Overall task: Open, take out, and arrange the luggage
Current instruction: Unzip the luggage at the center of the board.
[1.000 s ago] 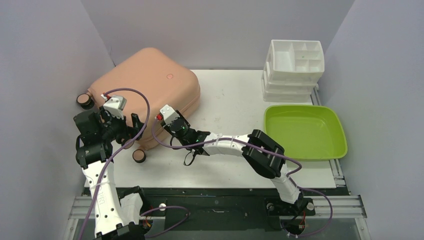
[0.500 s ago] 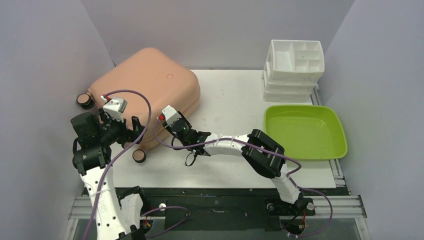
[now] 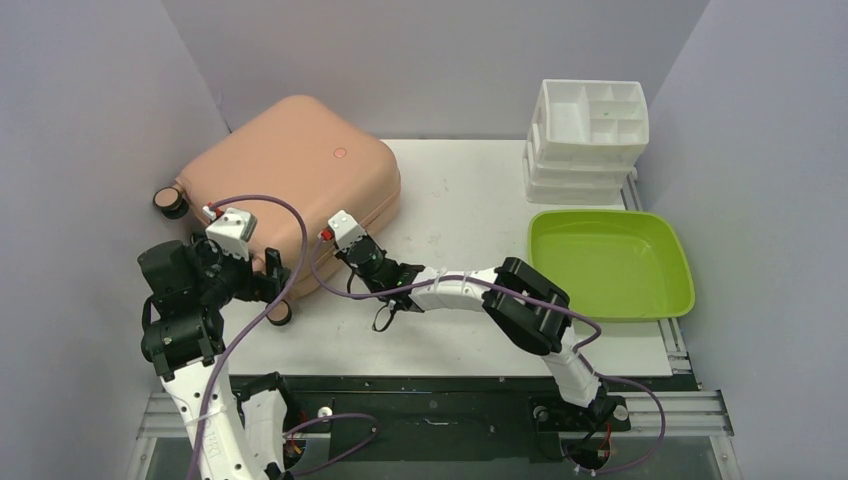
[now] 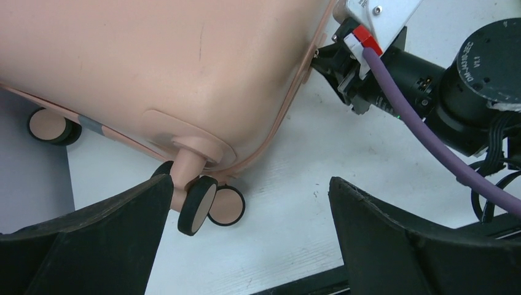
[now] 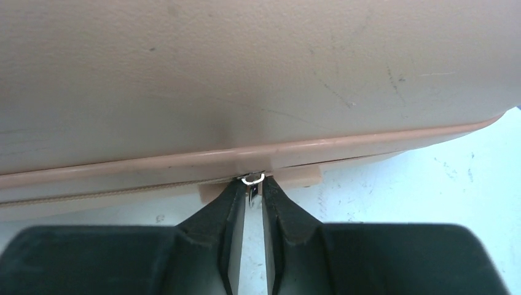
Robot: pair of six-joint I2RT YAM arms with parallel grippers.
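Pinching the zipper pull (image 5: 252, 180) on the luggage (image 3: 290, 170), right gripper (image 5: 252, 187) nearly closed; left gripper (image 4: 249, 181) gapes empty beside caster (image 4: 195, 206) (tray (image 3: 610, 265), organizer (image 3: 590, 125) well apart); interior hidden.

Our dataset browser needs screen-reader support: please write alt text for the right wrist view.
The right end effector has its two dark fingers nearly together around a small metal zipper pull on the seam of the pink luggage, which fills the upper frame above the white table.
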